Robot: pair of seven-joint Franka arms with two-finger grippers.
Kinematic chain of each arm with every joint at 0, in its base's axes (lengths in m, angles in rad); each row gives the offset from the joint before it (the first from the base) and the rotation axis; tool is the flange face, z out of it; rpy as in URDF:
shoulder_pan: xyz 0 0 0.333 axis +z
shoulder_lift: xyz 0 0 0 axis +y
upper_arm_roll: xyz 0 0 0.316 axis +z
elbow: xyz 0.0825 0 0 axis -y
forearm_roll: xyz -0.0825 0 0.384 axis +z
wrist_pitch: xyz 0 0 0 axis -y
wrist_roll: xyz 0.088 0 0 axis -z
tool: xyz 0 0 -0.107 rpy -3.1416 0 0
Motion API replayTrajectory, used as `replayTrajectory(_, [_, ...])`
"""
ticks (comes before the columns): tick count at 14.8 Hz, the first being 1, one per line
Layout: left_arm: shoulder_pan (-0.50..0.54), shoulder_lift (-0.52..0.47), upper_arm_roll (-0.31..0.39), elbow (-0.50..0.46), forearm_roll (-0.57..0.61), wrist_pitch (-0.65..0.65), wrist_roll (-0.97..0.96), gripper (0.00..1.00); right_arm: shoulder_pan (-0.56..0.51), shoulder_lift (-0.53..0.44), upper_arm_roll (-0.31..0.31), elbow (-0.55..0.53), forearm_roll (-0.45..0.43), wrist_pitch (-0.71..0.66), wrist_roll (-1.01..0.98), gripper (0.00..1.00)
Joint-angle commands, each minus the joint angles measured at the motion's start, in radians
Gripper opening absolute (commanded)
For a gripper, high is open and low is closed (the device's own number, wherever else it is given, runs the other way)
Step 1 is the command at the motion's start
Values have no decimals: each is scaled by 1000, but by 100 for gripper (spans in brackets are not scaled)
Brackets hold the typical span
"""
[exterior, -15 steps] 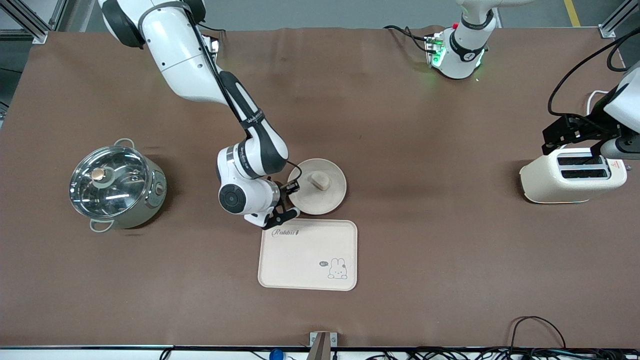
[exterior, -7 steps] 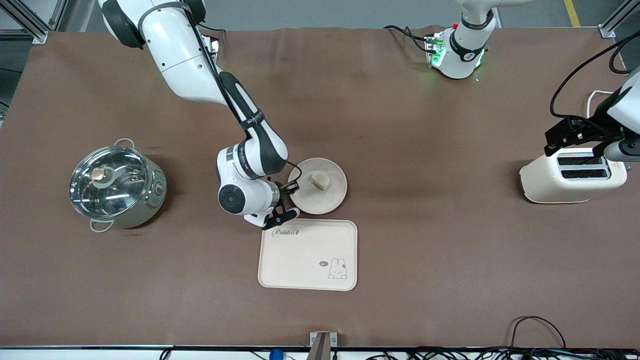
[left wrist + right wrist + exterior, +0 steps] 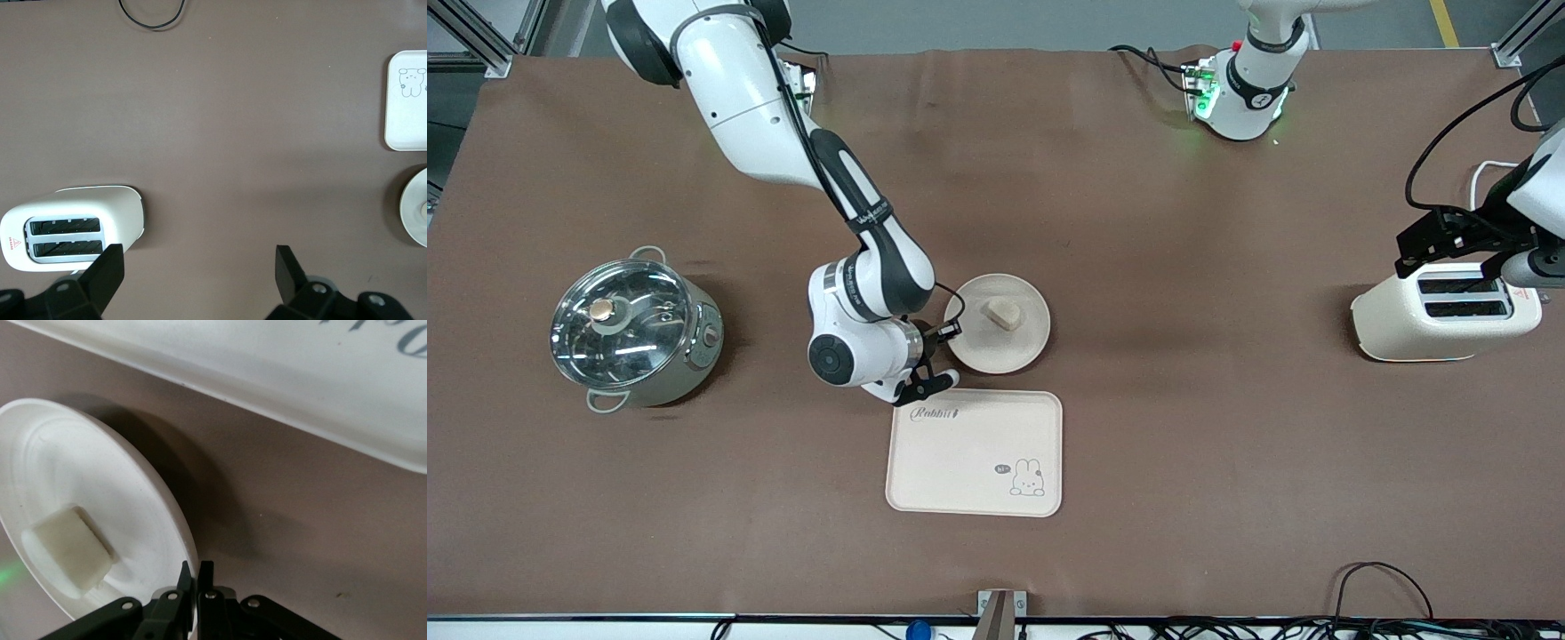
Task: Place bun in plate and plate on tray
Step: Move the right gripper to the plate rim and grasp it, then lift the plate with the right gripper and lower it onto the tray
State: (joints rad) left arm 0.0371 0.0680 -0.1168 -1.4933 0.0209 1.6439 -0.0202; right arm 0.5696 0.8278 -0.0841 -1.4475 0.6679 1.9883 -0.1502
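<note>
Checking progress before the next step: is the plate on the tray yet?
Not yet. The plate, bun in it, is clear of the tray; the right end effector is shut on its rim.

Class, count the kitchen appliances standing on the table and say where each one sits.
2. The lidded pot stands at the right arm's end; the toaster stands at the left arm's end. None looks hidden.

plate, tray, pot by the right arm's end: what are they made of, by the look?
Plate: matte cream, thin rim, no gloss; probably plastic or a fibre composite, possibly ceramic.
Tray: same matte cream with printed lettering and a rabbit drawing; likely the same material.
Pot: pale, smooth enamel-like body; lid shows see-through reflections, probably glass.
</note>
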Motion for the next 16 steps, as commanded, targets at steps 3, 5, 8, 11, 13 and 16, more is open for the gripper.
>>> replayTrajectory(3, [-2,6,3,18,-18,-21,9,100,-88,-36,7,54,151,-63,20,0])
replayTrajectory(5, [0,4,3,18,-18,-21,14,100,-94,-21,4,117,156,-49,85,0])
replayTrajectory(8, [0,6,3,18,-18,-21,14,100,-103,-9,1,182,156,30,182,0])
replayTrajectory(11, [1,6,3,18,-18,-21,16,100,-106,2,1,184,156,147,204,0])
replayTrajectory(13, [3,6,3,18,-18,-21,16,100,-111,20,3,191,156,208,205,0])
replayTrajectory(16, [1,6,3,18,-18,-21,16,100,-117,48,3,225,157,215,245,0])
